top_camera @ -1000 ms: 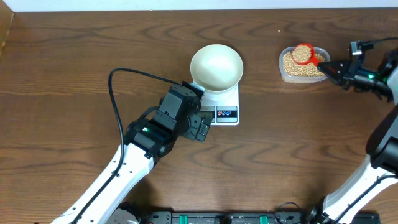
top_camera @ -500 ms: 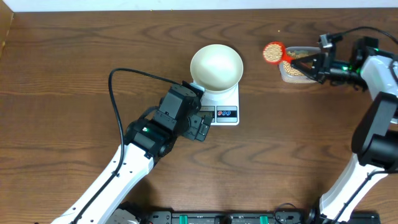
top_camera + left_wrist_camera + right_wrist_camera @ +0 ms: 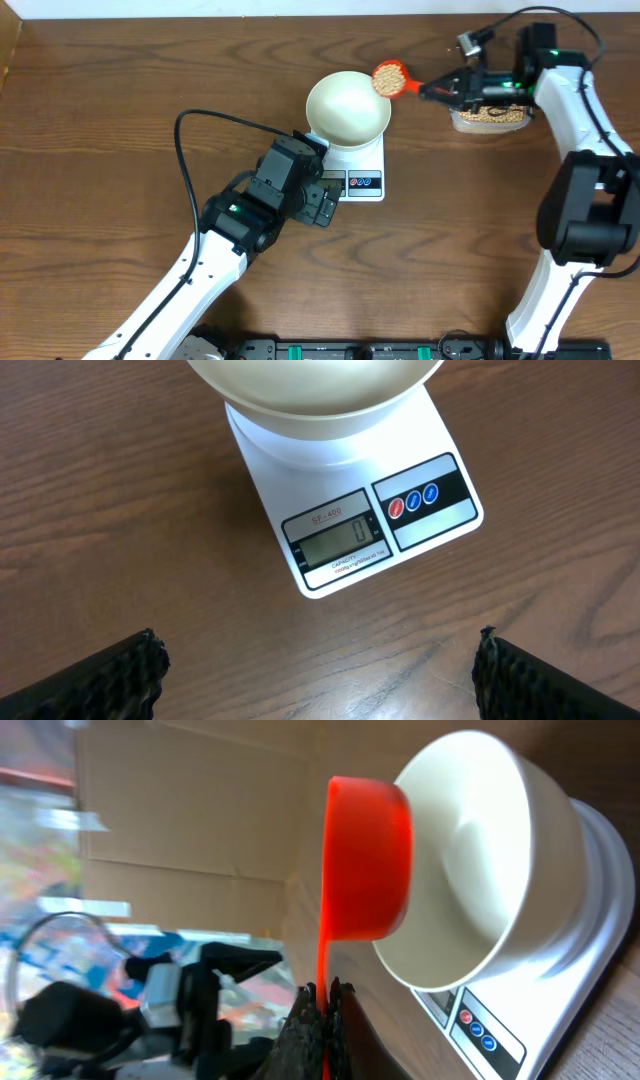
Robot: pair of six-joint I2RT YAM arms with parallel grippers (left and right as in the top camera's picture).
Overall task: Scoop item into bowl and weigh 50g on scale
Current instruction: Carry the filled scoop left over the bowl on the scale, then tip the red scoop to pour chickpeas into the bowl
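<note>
In the overhead view, the white bowl (image 3: 348, 105) sits on the scale (image 3: 362, 168) at centre frame, and its inside looks bare. The red scoop (image 3: 389, 78) hangs at the bowl's upper-right rim. Its cup faces up and is filled with beans (image 3: 388, 76). Its long axis runs nearly level across the frame, with the cup pointing left toward the bowl and the handle trailing right and slightly down. The right gripper (image 3: 447, 91) is clamped on the far end of that handle, so the cup lies well left of the jaws. More beans fill the clear tub (image 3: 490, 117) at upper right, under the right arm. The left gripper (image 3: 325, 203) hovers just left of the scale's front, above the brown table (image 3: 120, 110).

From the left wrist, we see the scale (image 3: 352, 510) tilted in the frame. Its display reads 0 and its buttons sit at the right. The bowl (image 3: 310, 385) rests on it at the top edge. The left gripper (image 3: 318, 660) has its jaws spread wide. One fingertip is in each lower corner, bare table lies between them, and the scale is just above that gap.

From the right wrist, the right gripper (image 3: 322, 998) pinches the scoop's thin handle at bottom centre. The scoop (image 3: 365, 860) stands straight up the frame, and its cup overlaps the left rim of the bowl (image 3: 490, 870). The scale (image 3: 545, 1010) shows at lower right. We cannot see the beans here.
</note>
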